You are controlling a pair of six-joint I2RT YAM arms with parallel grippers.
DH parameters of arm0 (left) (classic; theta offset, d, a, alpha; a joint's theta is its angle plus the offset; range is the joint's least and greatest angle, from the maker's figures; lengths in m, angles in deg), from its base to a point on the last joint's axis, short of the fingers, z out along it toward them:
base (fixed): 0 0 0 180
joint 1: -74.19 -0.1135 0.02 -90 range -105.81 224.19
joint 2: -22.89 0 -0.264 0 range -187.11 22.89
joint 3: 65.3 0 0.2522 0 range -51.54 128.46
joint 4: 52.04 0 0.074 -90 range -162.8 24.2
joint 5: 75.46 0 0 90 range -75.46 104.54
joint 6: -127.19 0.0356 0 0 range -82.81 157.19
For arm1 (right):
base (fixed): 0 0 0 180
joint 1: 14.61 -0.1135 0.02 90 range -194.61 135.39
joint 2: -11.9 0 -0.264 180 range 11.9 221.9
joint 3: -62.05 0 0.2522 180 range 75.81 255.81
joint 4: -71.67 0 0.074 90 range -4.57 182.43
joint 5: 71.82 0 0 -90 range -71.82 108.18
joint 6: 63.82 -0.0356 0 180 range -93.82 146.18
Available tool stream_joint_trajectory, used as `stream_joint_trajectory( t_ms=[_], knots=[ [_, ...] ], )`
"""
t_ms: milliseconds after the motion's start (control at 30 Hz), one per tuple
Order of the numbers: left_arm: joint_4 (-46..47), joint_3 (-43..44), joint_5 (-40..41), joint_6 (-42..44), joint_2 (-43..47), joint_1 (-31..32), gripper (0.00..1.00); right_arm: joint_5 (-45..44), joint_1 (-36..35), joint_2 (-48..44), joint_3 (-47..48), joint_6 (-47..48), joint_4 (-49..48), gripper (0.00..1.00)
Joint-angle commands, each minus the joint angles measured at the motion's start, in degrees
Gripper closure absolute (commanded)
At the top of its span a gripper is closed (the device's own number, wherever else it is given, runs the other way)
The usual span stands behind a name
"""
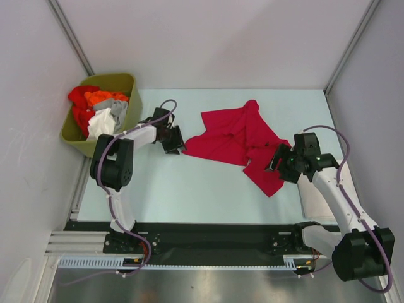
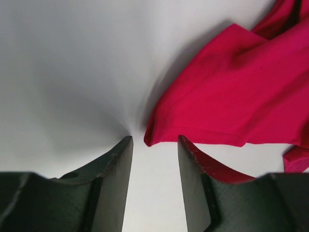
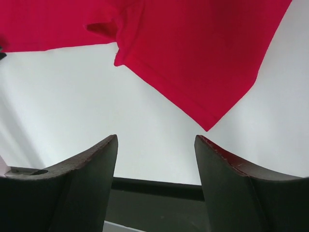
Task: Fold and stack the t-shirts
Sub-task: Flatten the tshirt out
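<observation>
Meanwhile, the crumpled crimson t-shirt [image 1: 237,136] lies toward the table's [image 1: 189,189] far edge. The left gripper [image 1: 175,148] and right gripper [image 1: 275,162] stand open and empty at its side corners. Closing short could miss the hem and bunch the cloth.

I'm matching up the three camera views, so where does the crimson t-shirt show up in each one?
Top external: crimson t-shirt crumpled centre-right on the table.
Left wrist: crimson t-shirt at upper right, one corner reaching centre.
Right wrist: crimson t-shirt across the top.
Shared landmark: the pale table beneath it.
</observation>
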Motion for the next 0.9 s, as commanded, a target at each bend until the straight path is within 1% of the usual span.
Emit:
stream_joint_trajectory(
  t_ms=[0,100,133,200,267,333,433,467,533,567,667,767,867],
  knots=[
    [2.29,0.27,0.06,-1.38,-1.5,-0.22,0.52,1.69,0.67,-1.92,0.09,-1.61,-1.03,0.3],
    [2.82,0.45,0.32,-1.55,-2.56,-0.22,0.53,2.13,1.37,-1.93,-0.96,-2.22,-0.94,0.3],
    [2.91,0.71,0.5,-1.73,-2.73,-0.31,0.56,1.87,1.46,-2.27,-1.66,-3.01,-0.77,0.3],
    [2.82,0.71,0.59,-1.64,-2.74,-0.31,0.58,1.61,1.55,-2.54,-2.1,-4.06,-0.42,0.3],
    [2.65,0.27,0.59,-1.9,-2.3,-0.31,0.6,-0.41,1.73,-2.72,-2.98,-5.47,0.37,0.3],
    [2.73,-0.43,0.59,-2.08,-1.77,-0.39,0.64,-2.7,1.9,-2.54,-4.21,-8.02,1.25,0.31],
    [3.17,-0.79,-0.2,-2.26,-1.59,-0.39,0.74,-3.58,2.6,-1.41,-5.96,-11.09,1.78,0.31],
    [3.26,-0.78,-0.46,-2.26,-1.59,-0.39,0.8,-3.23,2.78,-1.05,-6.67,-12.23,1.17,0.32],
    [3.26,-0.7,-0.64,-2.26,-1.24,-0.39,0.87,-1.57,3.31,-0.35,-8.08,-15.38,-0.14,0.34],
    [3.18,-0.7,-0.81,-2.17,-0.89,-0.39,0.98,-0.69,3.4,-0.08,-9.82,-16.36,-2.07,0.37],
    [3.0,-0.78,-0.64,-1.56,0.77,-0.39,1.0,2.39,3.31,0.27,-13.25,-19.79,-6.37,0.44],
    [2.65,-0.96,-0.46,-0.76,2.27,-0.31,1.0,2.4,3.22,0.1,-15.63,-21.9,-9.28,0.44],
    [2.65,-1.48,-1.08,-0.5,3.94,-0.39,1.0,0.12,3.22,-0.69,-18.27,-23.49,-10.43,0.44]
  ],
)
